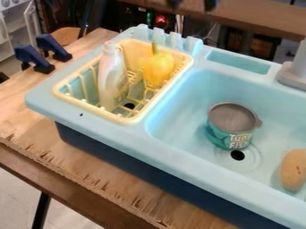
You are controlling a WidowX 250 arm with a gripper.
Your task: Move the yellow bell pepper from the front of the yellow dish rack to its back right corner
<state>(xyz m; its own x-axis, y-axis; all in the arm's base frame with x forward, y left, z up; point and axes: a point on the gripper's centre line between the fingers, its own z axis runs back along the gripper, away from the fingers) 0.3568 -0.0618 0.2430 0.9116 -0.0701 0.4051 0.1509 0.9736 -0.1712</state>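
And here we are at the top edge of the view, where the black two-finger gripper (192, 5) hangs with just its lower ends in sight. The fingers (210, 5) are open, their dark tips apart with a clear gap between them. Down below and over to the left in the view sits the nearest piece, a rounded yellow toy (158, 70) with a narrow tip pointing up. It's well apart from the fingers, not touched by them, tucked inside a pale yellow plastic dish rack (130, 120) on the left side of a light blue toy sink (95, 130).

Right beside it in that rack, a white plastic bottle (110, 78) stands nearly upright, leaning a little, on the left of the yellow toy. Across to the basin now! A green tin can with a grey top (224, 136) stands upright by the round, dark drain hole (238, 155), lower in the view than the fingers and well apart from them. Over at the right edge, a tan oval object (293, 171) rests in the same basin, farther still from the fingers. Above it, a grey faucet (292, 74) rises from the rim. The whole sink sits on a wooden table (27, 118), two dark blue clamps (35, 59) at its far left.
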